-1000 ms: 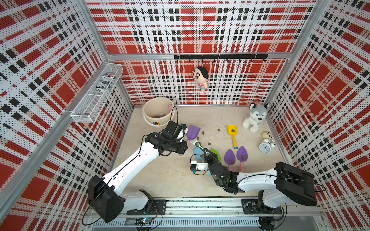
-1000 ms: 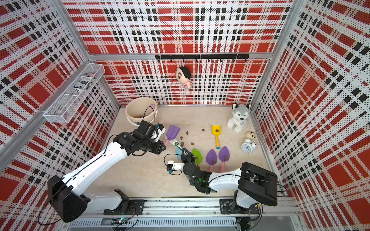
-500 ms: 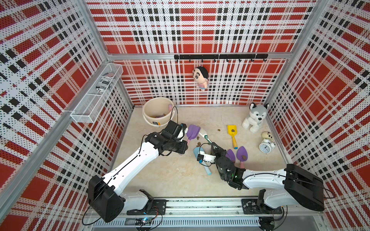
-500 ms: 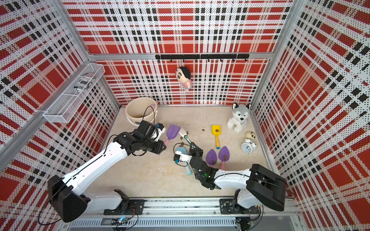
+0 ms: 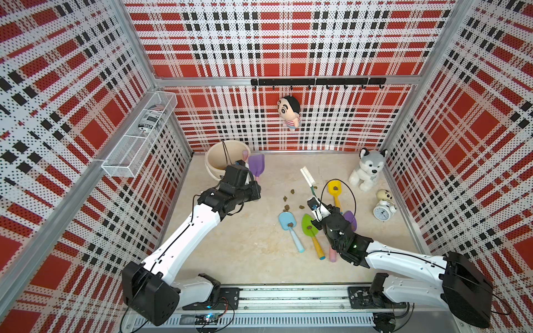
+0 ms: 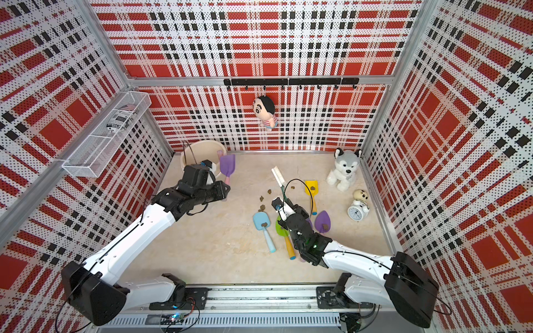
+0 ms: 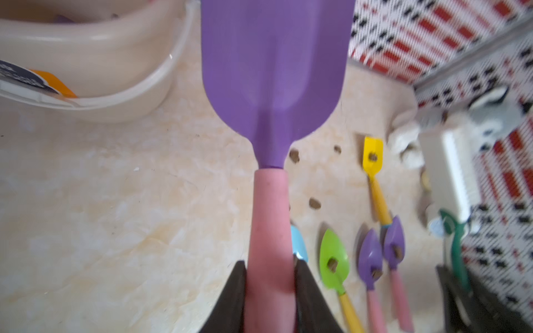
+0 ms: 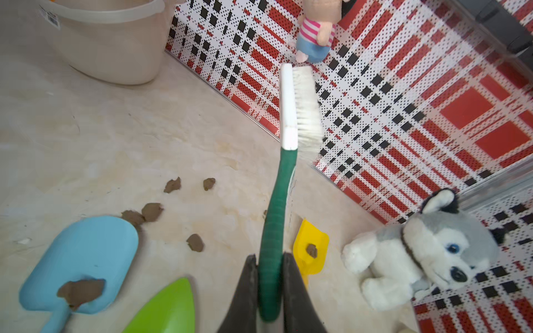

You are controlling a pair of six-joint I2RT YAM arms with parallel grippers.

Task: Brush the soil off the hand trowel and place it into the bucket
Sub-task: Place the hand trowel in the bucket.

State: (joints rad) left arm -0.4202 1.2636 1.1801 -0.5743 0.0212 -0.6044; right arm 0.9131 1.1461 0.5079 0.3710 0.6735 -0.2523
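Observation:
My left gripper (image 7: 269,263) is shut on the pink handle of the hand trowel (image 7: 274,72). Its purple blade looks clean and hangs right beside the bucket's rim in both top views (image 5: 256,165) (image 6: 227,165). The cream bucket (image 5: 210,167) (image 7: 115,57) stands in the back left corner. My right gripper (image 8: 269,256) is shut on the green handle of a white-headed brush (image 8: 288,115) (image 5: 308,177), well right of the trowel. Soil (image 5: 287,207) (image 8: 151,212) lies as loose lumps on the floor between the arms.
Blue (image 5: 287,222), green (image 5: 310,226), yellow (image 5: 334,188) and purple (image 5: 350,219) trowels lie by my right gripper (image 5: 314,201), each carrying a lump. A husky plush (image 5: 369,167) and an alarm clock (image 5: 383,212) sit at the right wall. A doll (image 5: 290,114) hangs at the back.
The left gripper has carried the trowel back and left, up to the bucket. The right gripper swept the brush up near the blade, then swung it away to the right.

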